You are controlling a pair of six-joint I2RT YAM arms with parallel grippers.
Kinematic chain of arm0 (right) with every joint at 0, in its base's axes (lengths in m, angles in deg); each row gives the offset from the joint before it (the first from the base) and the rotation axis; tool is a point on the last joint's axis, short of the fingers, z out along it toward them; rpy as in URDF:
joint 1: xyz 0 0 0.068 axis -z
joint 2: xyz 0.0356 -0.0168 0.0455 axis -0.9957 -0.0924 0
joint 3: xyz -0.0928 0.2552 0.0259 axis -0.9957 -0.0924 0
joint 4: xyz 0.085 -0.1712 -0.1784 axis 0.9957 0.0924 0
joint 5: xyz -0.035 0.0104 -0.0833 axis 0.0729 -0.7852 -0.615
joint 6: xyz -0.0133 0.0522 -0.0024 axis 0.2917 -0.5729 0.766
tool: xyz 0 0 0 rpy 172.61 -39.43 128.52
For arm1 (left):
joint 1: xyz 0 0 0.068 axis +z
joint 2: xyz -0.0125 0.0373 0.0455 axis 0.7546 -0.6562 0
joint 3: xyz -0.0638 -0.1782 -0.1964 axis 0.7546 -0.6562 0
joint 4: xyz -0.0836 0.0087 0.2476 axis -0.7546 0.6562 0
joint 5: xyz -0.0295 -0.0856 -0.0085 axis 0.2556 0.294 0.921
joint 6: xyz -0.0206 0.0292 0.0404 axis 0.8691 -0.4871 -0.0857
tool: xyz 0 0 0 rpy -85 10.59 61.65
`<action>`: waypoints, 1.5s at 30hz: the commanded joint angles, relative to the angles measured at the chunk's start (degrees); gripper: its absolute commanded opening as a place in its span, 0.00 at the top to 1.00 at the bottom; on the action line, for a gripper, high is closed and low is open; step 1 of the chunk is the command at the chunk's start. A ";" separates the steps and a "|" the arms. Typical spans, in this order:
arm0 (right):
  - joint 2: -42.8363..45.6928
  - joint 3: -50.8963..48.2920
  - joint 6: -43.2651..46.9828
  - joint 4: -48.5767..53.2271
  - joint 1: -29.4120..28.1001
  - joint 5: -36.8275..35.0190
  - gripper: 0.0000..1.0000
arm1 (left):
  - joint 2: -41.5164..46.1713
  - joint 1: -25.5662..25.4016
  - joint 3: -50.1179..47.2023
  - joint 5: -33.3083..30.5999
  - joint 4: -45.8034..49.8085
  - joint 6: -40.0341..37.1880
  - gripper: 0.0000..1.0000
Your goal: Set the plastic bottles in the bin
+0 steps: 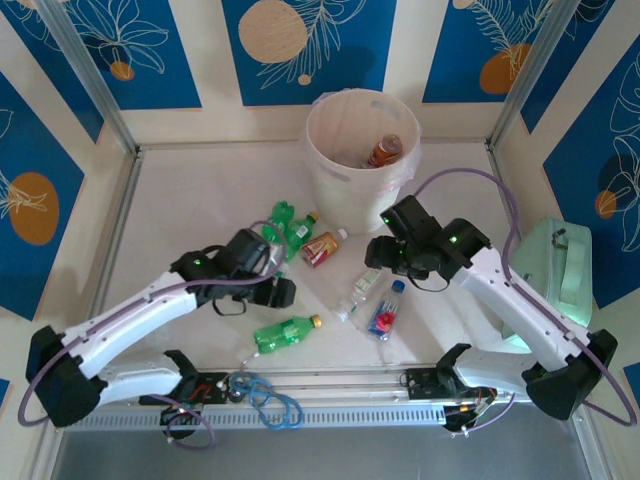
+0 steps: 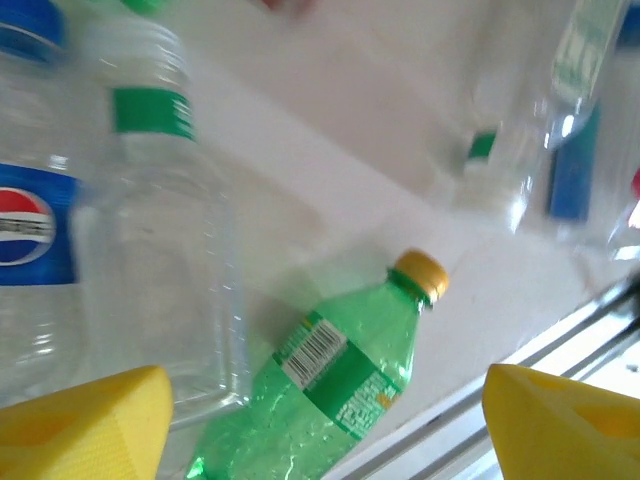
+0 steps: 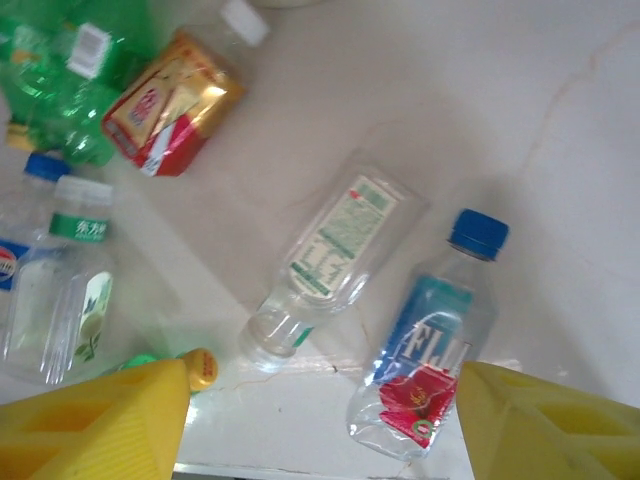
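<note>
On the tabletop, the green bottle is judged light, crushable, slick — best taken mid-body; left pincer and right pincer are seen spread.

Pale table, smooth top. Far middle: bin stands upright. Centre, lying loose: green bottle w/ yellow cap nearest front edge, amber bottle w/ red label further back, clear bottle just beside blue-capped bottle to the rt. At rt edge: mint case.

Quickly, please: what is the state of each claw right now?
Left claw: open, holding nothing.
Right claw: open, holding nothing.
</note>
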 commanded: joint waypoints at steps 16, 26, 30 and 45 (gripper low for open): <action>0.30 0.92 -3.52 -3.94 1.48 4.93 0.29 | -16.18 -13.26 4.64 -2.96 4.78 -14.15 0.00; 0.19 0.78 -3.78 -4.51 1.42 5.21 0.29 | -19.61 -13.64 4.64 -1.98 2.54 -15.35 0.02; 0.37 0.64 -3.89 -4.51 1.39 5.22 0.29 | -21.82 -13.82 4.45 -1.55 1.32 -15.21 0.02; 0.63 1.23 -3.52 -4.51 1.74 5.06 0.30 | -24.02 -13.82 0.37 -1.10 -3.62 -13.33 0.13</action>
